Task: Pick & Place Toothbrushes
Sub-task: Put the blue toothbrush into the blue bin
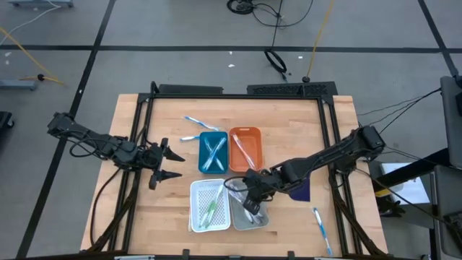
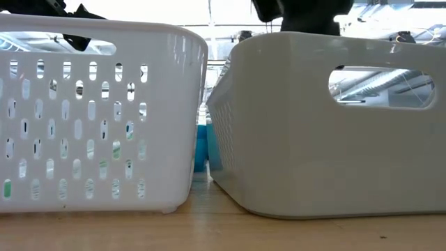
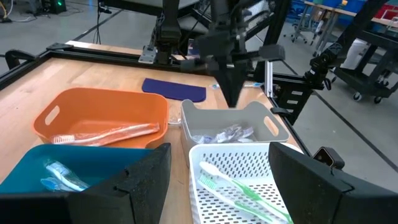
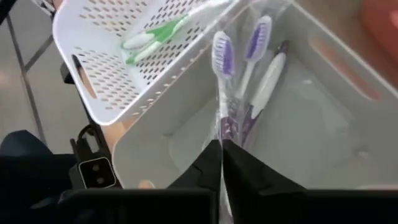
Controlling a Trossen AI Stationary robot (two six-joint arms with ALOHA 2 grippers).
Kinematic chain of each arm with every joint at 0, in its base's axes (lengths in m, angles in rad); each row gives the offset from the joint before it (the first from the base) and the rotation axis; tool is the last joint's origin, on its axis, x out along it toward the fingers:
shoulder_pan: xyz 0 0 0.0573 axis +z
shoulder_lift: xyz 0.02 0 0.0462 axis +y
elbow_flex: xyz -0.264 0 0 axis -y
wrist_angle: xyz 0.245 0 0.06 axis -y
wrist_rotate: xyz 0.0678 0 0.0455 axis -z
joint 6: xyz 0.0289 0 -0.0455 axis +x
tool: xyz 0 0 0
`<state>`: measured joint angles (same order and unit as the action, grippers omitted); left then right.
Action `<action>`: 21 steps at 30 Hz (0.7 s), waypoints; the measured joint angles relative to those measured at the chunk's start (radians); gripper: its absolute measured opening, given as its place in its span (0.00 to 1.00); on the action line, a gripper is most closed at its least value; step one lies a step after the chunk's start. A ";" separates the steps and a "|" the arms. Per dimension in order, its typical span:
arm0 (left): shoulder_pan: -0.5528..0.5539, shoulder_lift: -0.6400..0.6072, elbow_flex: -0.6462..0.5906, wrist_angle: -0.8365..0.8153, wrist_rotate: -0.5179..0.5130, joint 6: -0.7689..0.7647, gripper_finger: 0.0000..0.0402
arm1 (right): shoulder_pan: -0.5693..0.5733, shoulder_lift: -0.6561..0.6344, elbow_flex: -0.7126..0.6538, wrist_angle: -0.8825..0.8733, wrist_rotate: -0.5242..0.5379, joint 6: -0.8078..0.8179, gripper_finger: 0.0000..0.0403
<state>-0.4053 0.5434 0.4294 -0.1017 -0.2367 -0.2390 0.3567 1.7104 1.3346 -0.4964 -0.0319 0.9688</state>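
**Toothbrush sorting: right arm at the grey tray**

The left gripper [image 1: 175, 165] hovers over bare table to the left of the trays, its fingers spread wide and holding nothing; two toothbrushes [image 1: 195, 128] lie loose on the wood just beyond the blue tray [image 1: 212, 152], which itself contains blue-handled brushes; beside it, the orange tray [image 1: 245, 148] holds pale brushes [image 3: 109, 134]; in front of the blue tray, the white perforated tray [image 1: 209, 205] holds green-handled toothbrushes [image 3: 239, 193].

The right gripper [image 1: 251, 202] reaches down into the grey tray [image 3: 231, 122], which stands just beside the white one; in the right wrist view its fingers [image 4: 252, 174] are pressed together on a clear packet of purple-and-white toothbrushes [image 4: 239, 81], the packet hanging over the tray interior; other wrapped brushes rest on the tray floor.

A dark blue pad [image 3: 174, 89] lies on the table behind the right arm; one further blue toothbrush [image 1: 320, 225] lies alone near the table's front right corner.
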 joint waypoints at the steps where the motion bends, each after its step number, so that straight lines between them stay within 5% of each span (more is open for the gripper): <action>1: 0.000 0.000 0.000 0.000 0.000 0.000 0.67 | 0.004 -0.008 0.000 -0.009 0.012 -0.005 0.02; 13: 0.000 0.000 0.000 0.001 0.000 0.000 0.67 | 0.057 -0.107 0.000 -0.075 0.239 -0.014 0.00; 21: 0.000 0.000 0.000 0.011 0.000 -0.002 0.67 | 0.099 -0.206 0.000 -0.060 0.488 -0.128 0.00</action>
<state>-0.4056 0.5433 0.4292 -0.0910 -0.2367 -0.2409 0.4558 1.5041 1.3350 -0.5568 0.4565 0.8409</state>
